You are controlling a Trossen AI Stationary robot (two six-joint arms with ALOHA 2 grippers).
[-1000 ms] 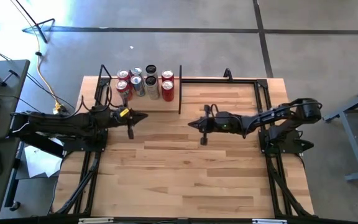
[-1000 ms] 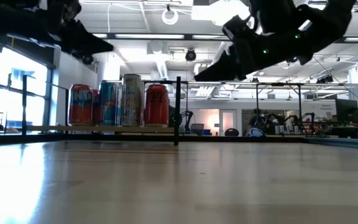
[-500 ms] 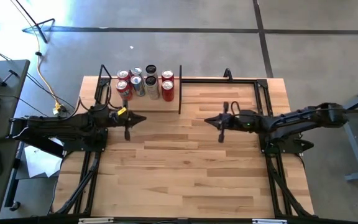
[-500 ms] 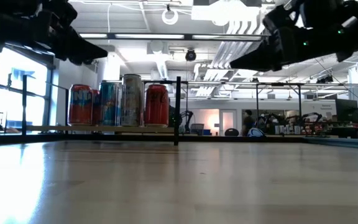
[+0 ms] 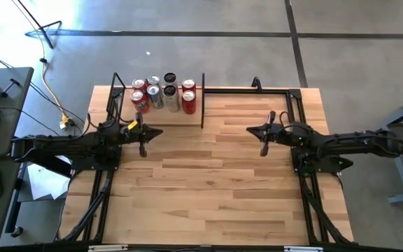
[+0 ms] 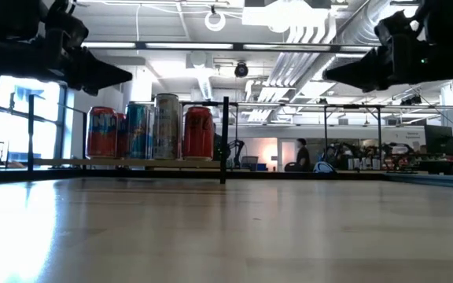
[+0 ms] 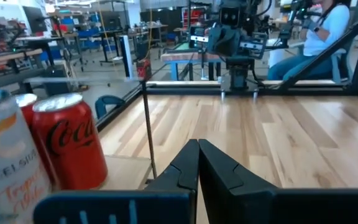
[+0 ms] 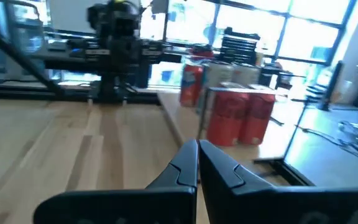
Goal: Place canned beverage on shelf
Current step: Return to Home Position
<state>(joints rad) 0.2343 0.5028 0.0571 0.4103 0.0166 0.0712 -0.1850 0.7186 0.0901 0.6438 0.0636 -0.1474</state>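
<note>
Several beverage cans [image 5: 163,93], red and silver ones, stand upright in a cluster on the shelf [image 5: 128,115], a pale board with black rod uprights at the table's far left. In the low view the cans [image 6: 152,126] stand on the shelf board [image 6: 61,163]. My left gripper [image 5: 161,131] hovers shut and level just in front of the shelf, with a red can [image 7: 67,140] close beside it. My right gripper [image 5: 249,129] hovers shut and level over the table's right half, pointing toward the cans [image 8: 238,115]. Neither holds anything.
A black rail frame [image 5: 257,89] runs along the table's far right. The wooden tabletop [image 5: 201,182] stretches between and in front of the arms. A seated person [image 7: 328,31] and workshop benches show in the room beyond.
My right gripper has drawn back level toward the table's right edge, away from the shelf, staying shut. My left gripper has sunk a little in front of the shelf, also shut. The cans have not moved.
</note>
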